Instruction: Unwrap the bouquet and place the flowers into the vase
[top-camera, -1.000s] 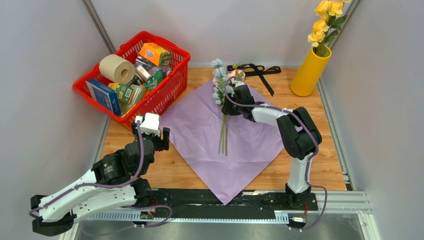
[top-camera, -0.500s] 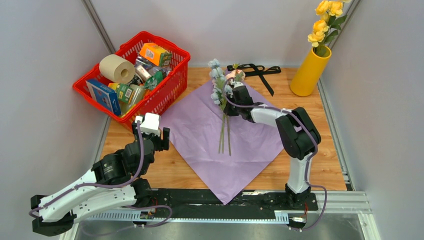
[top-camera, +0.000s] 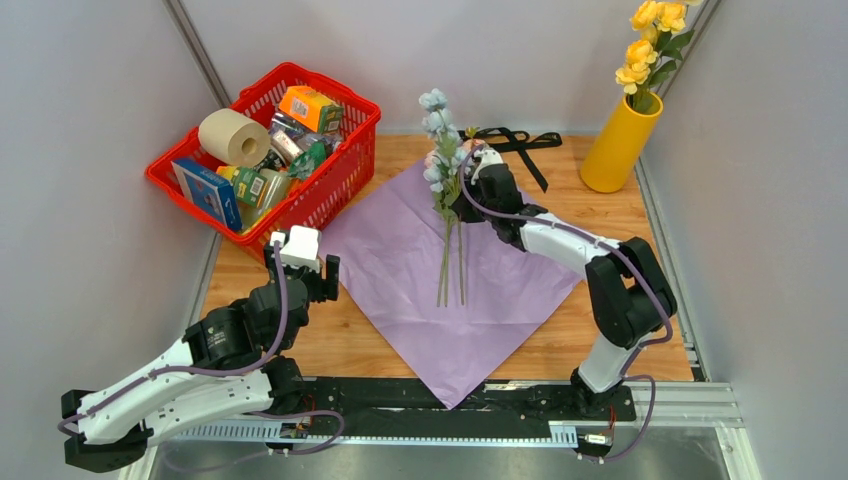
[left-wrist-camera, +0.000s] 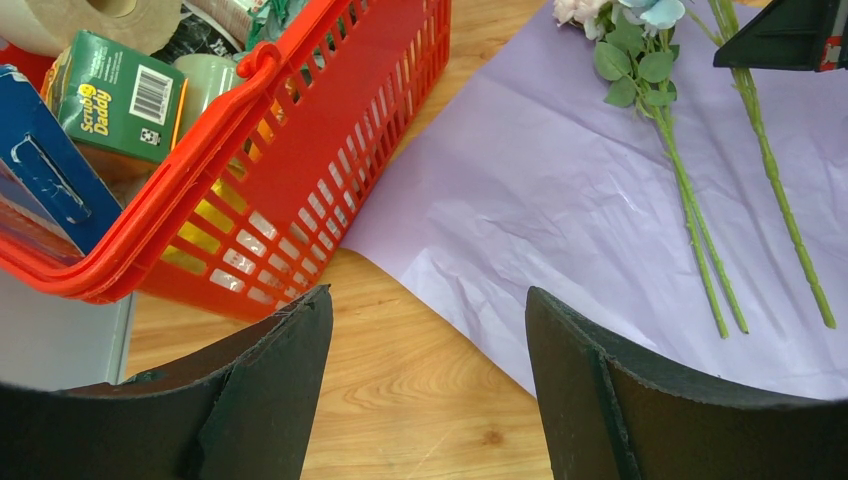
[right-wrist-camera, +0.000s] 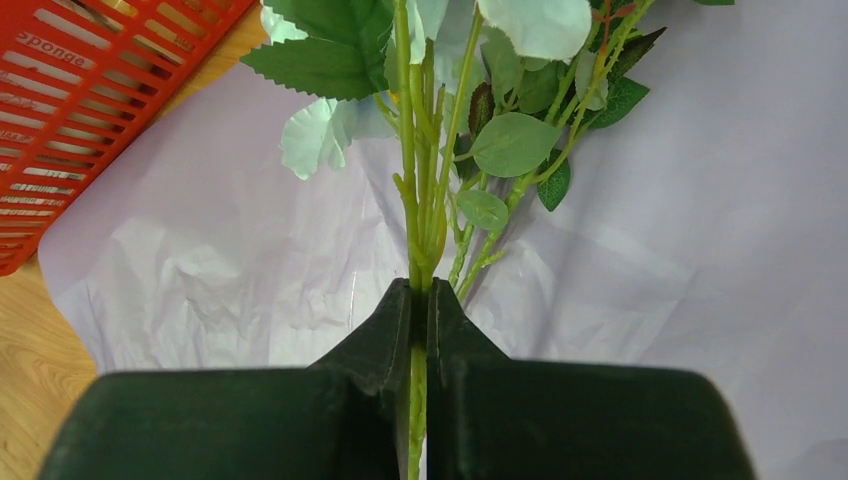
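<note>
The bouquet is undone: its lilac wrapping paper (top-camera: 400, 270) lies flat on the table, and the black ribbon (top-camera: 515, 142) lies off behind it. My right gripper (top-camera: 460, 208) is shut on the green stems of the flowers (top-camera: 437, 130). It holds pale blue heads tilted up, while the stem ends (top-camera: 452, 285) reach down to the paper. In the right wrist view the fingers (right-wrist-camera: 385, 340) pinch one stem (right-wrist-camera: 405, 150) at the gripper (right-wrist-camera: 420, 290). The yellow vase (top-camera: 615, 150) stands at the back right with yellow blooms (top-camera: 648, 45) in it. My left gripper (top-camera: 320, 275) hangs open beside the basket, holding nothing (left-wrist-camera: 428, 310).
A red basket (top-camera: 265, 140) with a paper roll, boxes and packets stands at the back left, close to my left gripper; its wall (left-wrist-camera: 300, 150) fills the left of the left wrist view. Grey walls close in on three sides. Stems (left-wrist-camera: 700, 230) lie across the paper.
My right gripper has shut on the stems and raised pale blue flower heads off the paper. Its elbow has swung out to the right. The left arm has not moved.
</note>
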